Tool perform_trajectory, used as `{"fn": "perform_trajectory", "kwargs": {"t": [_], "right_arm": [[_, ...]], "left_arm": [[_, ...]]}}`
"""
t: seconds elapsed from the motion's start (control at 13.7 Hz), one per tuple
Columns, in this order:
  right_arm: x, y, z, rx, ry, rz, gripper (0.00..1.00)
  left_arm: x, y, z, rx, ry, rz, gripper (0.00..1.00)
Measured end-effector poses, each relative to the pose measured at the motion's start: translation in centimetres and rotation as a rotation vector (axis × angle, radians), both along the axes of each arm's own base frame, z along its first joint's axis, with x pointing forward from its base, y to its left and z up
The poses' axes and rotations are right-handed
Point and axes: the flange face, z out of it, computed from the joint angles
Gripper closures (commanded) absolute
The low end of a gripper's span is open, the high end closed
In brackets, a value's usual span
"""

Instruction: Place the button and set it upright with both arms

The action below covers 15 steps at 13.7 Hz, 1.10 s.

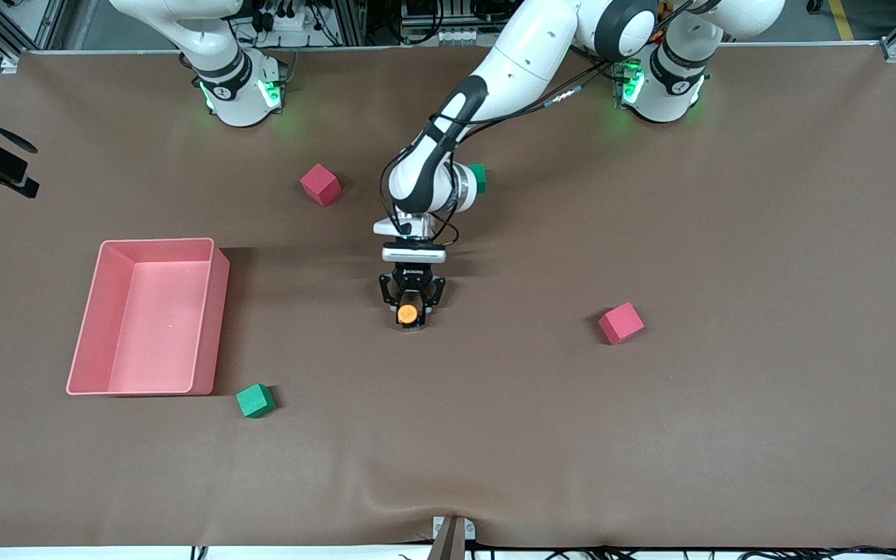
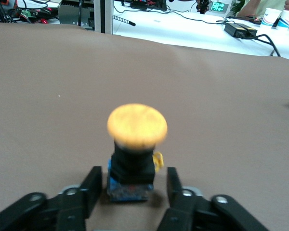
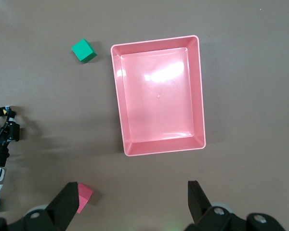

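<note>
The button (image 1: 407,314) stands upright on the brown table near its middle, orange cap up. In the left wrist view the button (image 2: 136,130) shows its black body and blue base on the cloth. My left gripper (image 1: 409,305) is low at the table, and its fingers (image 2: 89,185) stand open on either side of the button's base with a gap on each side. My right gripper (image 3: 135,192) is open and empty, high over the table beside the pink tray (image 3: 116,96); it is at the left edge of the front view. The right wrist view catches the left gripper (image 3: 5,129) at its edge.
The pink tray (image 1: 218,311) lies toward the right arm's end. A green cube (image 1: 255,400) sits by its near corner. A red cube (image 1: 320,184) and a green cube (image 1: 478,177) lie nearer the bases. Another red cube (image 1: 621,323) lies toward the left arm's end.
</note>
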Motion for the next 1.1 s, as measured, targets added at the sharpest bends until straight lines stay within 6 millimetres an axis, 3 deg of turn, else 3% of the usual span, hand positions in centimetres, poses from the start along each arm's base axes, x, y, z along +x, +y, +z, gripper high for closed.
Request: {"fn": "perform_trajectory", "kwargs": {"t": [0.29, 0.59, 0.73, 0.88, 1.1], "right_arm": [[0.0, 0.0, 0.0, 0.0, 0.0, 0.0, 0.0], [0.0, 0.0, 0.0, 0.0, 0.001, 0.0, 0.0], [0.0, 0.0, 0.0, 0.0, 0.001, 0.0, 0.0], [0.0, 0.0, 0.0, 0.0, 0.001, 0.0, 0.0], [0.0, 0.0, 0.0, 0.0, 0.001, 0.0, 0.0]], "left_arm": [[-3.1, -3.4, 3.0, -0.153, 0.117, 0.083, 0.0], [-5.5, -6.0, 9.7, -0.207, 0.301, 0.27, 0.0], [-5.1, -5.8, 14.5, -0.125, 0.414, 0.337, 0.0], [-4.0, -4.4, 21.3, -0.039, 0.507, 0.365, 0.0], [-0.1, 1.2, 33.4, 0.025, 0.662, 0.371, 0.0]]}}
